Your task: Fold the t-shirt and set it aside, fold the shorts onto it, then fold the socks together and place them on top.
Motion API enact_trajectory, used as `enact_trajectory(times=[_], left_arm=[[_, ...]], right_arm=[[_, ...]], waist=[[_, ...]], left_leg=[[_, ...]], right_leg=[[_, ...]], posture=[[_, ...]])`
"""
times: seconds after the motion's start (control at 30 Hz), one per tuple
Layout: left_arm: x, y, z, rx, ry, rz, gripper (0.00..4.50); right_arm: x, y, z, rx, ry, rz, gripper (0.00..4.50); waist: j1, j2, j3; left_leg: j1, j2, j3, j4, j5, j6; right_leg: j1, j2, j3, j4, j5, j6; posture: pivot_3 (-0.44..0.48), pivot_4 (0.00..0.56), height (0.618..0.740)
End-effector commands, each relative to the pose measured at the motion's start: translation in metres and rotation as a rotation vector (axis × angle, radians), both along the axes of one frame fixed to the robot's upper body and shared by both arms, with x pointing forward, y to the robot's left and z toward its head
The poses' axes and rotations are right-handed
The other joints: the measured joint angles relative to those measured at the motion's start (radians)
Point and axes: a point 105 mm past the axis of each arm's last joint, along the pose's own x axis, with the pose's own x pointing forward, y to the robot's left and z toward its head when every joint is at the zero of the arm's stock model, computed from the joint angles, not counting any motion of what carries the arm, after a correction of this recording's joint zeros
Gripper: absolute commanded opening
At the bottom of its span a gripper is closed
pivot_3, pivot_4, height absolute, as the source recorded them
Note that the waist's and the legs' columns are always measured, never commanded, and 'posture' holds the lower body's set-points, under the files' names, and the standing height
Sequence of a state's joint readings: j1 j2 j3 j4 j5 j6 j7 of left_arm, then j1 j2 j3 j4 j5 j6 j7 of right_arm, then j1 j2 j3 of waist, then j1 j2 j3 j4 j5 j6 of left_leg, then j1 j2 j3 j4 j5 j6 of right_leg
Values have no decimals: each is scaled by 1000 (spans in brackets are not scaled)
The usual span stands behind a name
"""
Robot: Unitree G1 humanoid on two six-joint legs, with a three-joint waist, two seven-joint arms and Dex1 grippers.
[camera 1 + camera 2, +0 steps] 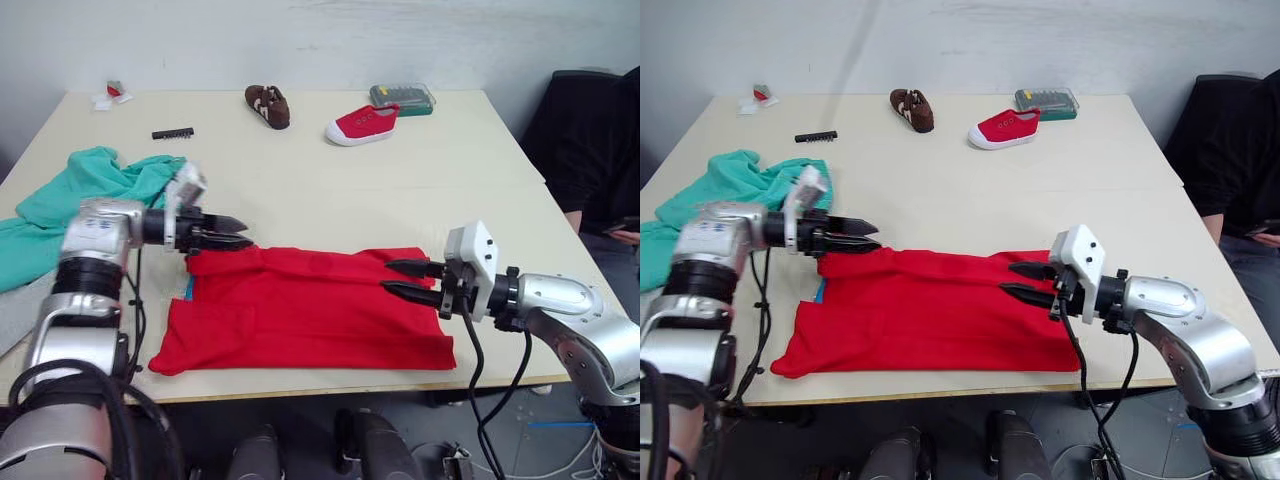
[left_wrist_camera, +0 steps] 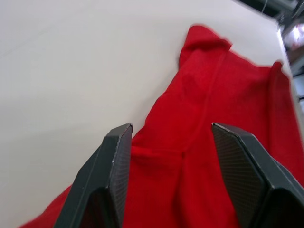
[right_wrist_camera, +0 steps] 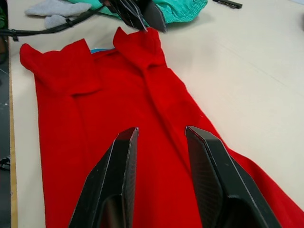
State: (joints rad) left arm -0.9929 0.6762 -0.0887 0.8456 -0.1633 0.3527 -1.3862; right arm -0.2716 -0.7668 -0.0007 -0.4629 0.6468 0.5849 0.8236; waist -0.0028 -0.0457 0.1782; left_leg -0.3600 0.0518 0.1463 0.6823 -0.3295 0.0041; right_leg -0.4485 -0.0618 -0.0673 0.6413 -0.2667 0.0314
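The red t-shirt (image 1: 310, 310) lies partly folded and long across the near edge of the table (image 1: 320, 190). My left gripper (image 1: 238, 230) is open at the shirt's far left corner, its fingers (image 2: 116, 156) spread just over the cloth. At the shirt's right end my right gripper (image 1: 392, 278) is also open, well above the fabric and pointing left along it. The teal shorts (image 1: 90, 190) lie bunched at the table's left side, behind my left arm. Beyond the shirt's far end, beside the shorts, lie the grey socks (image 3: 54, 8).
A brown shoe (image 1: 268, 106), a red canvas shoe (image 1: 362, 124) and a green box (image 1: 402, 98) sit at the table's back. A black comb (image 1: 172, 133) and small scraps (image 1: 110, 95) lie back left. A person in black (image 1: 590, 140) sits at the right.
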Motion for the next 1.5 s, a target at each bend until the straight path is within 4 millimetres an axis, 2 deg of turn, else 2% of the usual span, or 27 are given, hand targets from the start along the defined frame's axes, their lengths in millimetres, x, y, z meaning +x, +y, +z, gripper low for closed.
enact_trajectory(times=[0.03, 0.17, 0.2, 0.27, 0.5, 0.7, 0.87, 1.07, 1.17, 1.3, 1.4, 1.5], left_arm=[[14, 0, 2, 103, -95, 13, 2759], [19, -5, -5, 159, -96, -9, 2759], [19, -5, -6, 168, -95, -11, 2579], [19, -6, -9, 180, -84, -21, 2188], [15, -8, -14, 175, -44, -56, 25], [13, -10, -11, 142, -34, -78, 25], [11, -8, 3, 99, -59, -94, 25], [-9, 8, 3, 121, -51, -173, 25], [-18, 17, 0, 123, -62, -152, 25], [-14, 27, -4, 145, -76, -63, 25], [-4, 25, -6, 166, -92, -17, 582], [4, 20, -6, 169, -114, 2, 1522]], right_arm=[[-3, 6, 10, 19, -43, -4, 1583], [-6, 9, 9, 16, -42, -10, 1583], [-7, 9, 8, 16, -42, -12, 1583], [-8, 10, 8, 15, -42, -16, 1583], [-7, 10, 7, 8, -46, -46, 1583], [-1, 4, 1, -15, -47, -93, 1583], [0, 3, -1, -26, -50, -103, 1583], [4, 3, -4, -36, -53, -110, 1583], [5, 6, -7, -33, -49, -104, 1583], [6, 10, -9, -38, -50, -86, 1583], [9, 11, -9, -37, -53, -81, 1583], [10, 12, -9, -37, -56, -78, 1583]], waist=[[-2, 0, 0], [-1, 0, 0], [-1, 0, 0], [0, 0, 0], [1, 0, 0], [0, 0, 0], [0, 0, 0], [-5, 0, 0], [-8, 0, 0], [-2, 0, 0], [3, 0, 0], [3, 0, 0]], left_leg=[[0, 0, 0, 0, 0, 0], [-1, 1, 0, 0, 0, 0], [-2, 1, 0, 0, 0, 0], [-2, 1, 0, 0, 0, 1], [-10, 0, -1, 1, 0, 1], [-12, -1, 1, 1, 0, 1], [-12, -1, 1, 2, 0, 1], [-12, -1, 1, 1, 0, 1], [-11, 0, 1, 1, 0, 1], [-12, 0, 1, 2, 1, 1], [-11, -2, 1, 2, 1, 1], [-12, -2, 0, 2, 2, 2]], right_leg=[[0, 0, 0, 0, 0, 0], [-1, 0, -1, -1, 0, 0], [-2, 0, -1, -1, 0, 0], [-2, 0, -1, -1, 0, 0], [-9, 0, -3, 0, 1, 1], [-12, 0, -9, 2, 1, 1], [-12, 0, -9, 2, 1, 1], [-13, 0, -9, 3, 1, 1], [-13, -1, -6, 3, 0, 1], [-13, -1, -1, 4, 0, 1], [-12, -1, -1, 4, 0, 1], [-12, -1, -1, 4, 1, 1]], posture=[[0, 150, 740], [0, 150, 740], [0, 150, 740], [0, 150, 740], [0, 150, 740], [0, 150, 740], [0, 150, 740], [0, 150, 740], [0, 150, 740], [0, 150, 740], [0, 150, 740], [0, 150, 740]])
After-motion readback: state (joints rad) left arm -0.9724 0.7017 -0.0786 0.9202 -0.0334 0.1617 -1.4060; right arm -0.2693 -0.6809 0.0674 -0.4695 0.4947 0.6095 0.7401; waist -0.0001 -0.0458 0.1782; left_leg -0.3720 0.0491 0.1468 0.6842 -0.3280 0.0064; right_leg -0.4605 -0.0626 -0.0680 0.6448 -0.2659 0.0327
